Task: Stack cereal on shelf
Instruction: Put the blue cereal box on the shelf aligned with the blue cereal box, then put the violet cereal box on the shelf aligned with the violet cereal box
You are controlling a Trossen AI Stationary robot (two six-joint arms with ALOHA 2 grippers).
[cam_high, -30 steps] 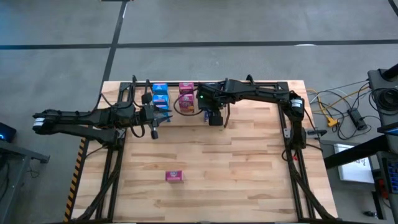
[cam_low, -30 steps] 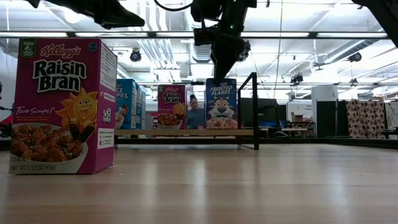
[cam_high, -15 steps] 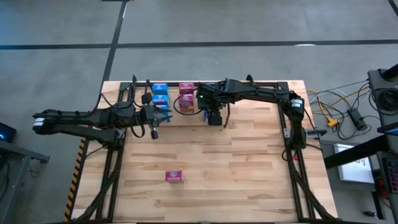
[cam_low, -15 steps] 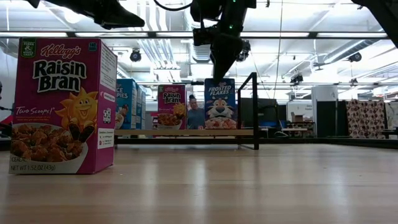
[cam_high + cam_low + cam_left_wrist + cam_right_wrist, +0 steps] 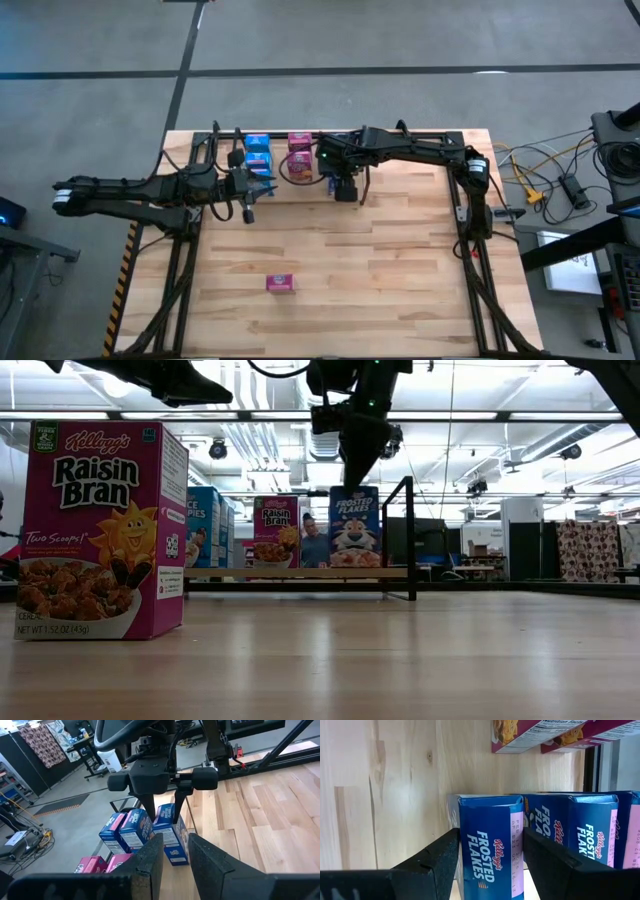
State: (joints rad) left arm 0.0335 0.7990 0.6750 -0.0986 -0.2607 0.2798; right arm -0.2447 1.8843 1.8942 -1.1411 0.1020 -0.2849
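Note:
My right gripper (image 5: 345, 188) (image 5: 360, 478) points down over the shelf (image 5: 300, 572) at the table's far edge. It is shut on a blue Frosted Flakes box (image 5: 355, 527) (image 5: 490, 840) that stands upright on the shelf's wood panel. More blue boxes (image 5: 590, 830) stand beside it, and other blue (image 5: 257, 150) and pink boxes (image 5: 298, 150) stand farther left on the shelf. One pink Raisin Bran box (image 5: 280, 284) (image 5: 100, 530) stands on the table near the front. My left gripper (image 5: 247, 208) (image 5: 175, 855) is open and empty, just in front of the shelf's left part. My right gripper pinches the Frosted Flakes box at its top end (image 5: 465, 835), one finger on each of two opposite sides. The fingers (image 5: 435, 865) come from above, pointing down, and reach only the box's upper edge. The box is upright, its bottom on the shelf panel.
The shelf's black upright rod (image 5: 410, 540) stands right of the held box. Slanted black arm-support frames (image 5: 180, 270) (image 5: 480, 280) run along the table's left and right sides. Bare wood lies between the shelf and the lone pink box.

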